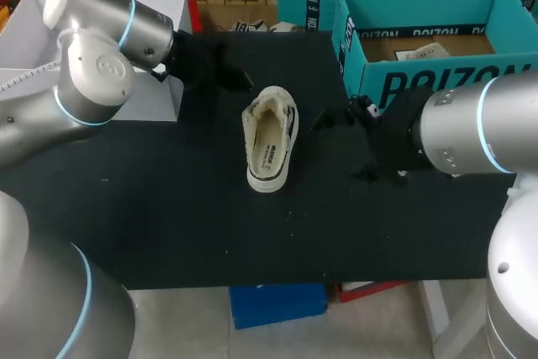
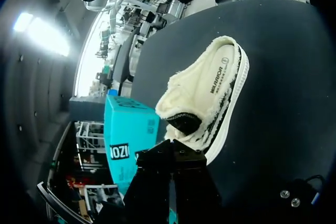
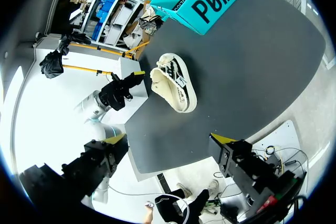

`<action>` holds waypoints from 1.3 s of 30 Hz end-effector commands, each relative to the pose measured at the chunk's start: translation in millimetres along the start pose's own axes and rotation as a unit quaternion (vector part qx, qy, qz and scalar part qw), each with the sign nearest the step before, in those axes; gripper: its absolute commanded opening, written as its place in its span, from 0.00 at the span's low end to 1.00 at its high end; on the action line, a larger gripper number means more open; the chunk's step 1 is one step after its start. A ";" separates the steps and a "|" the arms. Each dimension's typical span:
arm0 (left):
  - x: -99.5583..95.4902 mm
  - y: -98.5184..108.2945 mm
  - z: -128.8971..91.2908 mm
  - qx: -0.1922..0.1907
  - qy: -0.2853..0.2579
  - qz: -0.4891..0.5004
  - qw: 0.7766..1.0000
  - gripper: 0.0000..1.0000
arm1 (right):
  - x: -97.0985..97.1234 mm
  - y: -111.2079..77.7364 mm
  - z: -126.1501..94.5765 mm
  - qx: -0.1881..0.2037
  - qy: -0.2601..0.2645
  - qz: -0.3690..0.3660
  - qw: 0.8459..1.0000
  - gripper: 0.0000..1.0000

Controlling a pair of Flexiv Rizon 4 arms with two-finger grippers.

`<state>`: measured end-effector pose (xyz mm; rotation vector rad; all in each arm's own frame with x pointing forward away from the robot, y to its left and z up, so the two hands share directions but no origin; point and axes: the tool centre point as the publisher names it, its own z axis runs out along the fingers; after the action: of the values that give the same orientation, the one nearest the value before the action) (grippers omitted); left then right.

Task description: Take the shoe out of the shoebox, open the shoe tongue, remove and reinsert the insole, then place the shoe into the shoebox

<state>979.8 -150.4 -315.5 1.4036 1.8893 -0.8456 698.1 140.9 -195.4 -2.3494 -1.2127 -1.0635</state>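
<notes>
Here, shoe (image 1: 271,139) on table (image 1: 168,216), shoebox (image 1: 374,75) beyond, left claw (image 2: 170,153) narrow near its toe, right claw (image 3: 170,138) wide.

One shoe (image 1: 271,138) lies on the one surface (image 1: 168,224), and one insole (image 1: 270,155) shows inside it. There are several shoeboxes, one of them, teal and open-topped, standing beyond the shoe on the right arm's side. Two arms come in: one left arm (image 1: 101,73) on one side of the shoe and one right arm (image 1: 479,124) on the other. Each arm carries one tool, so there are two tools in all, the left tool (image 1: 242,81) and the right tool (image 3: 169,138). The right tool shows two yellow tips (image 3: 223,139), one on each of its two fingers.
</notes>
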 end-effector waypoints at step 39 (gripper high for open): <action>23.0 -36.0 43.4 0.048 0.022 0.000 0.999 0.00 | 2.3 -4.6 5.9 -0.056 -0.001 0.002 0.998 1.00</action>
<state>940.5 -172.5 -353.2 1.4835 1.8999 -0.9275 698.1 140.9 -195.3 -2.3494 -1.2127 -1.0636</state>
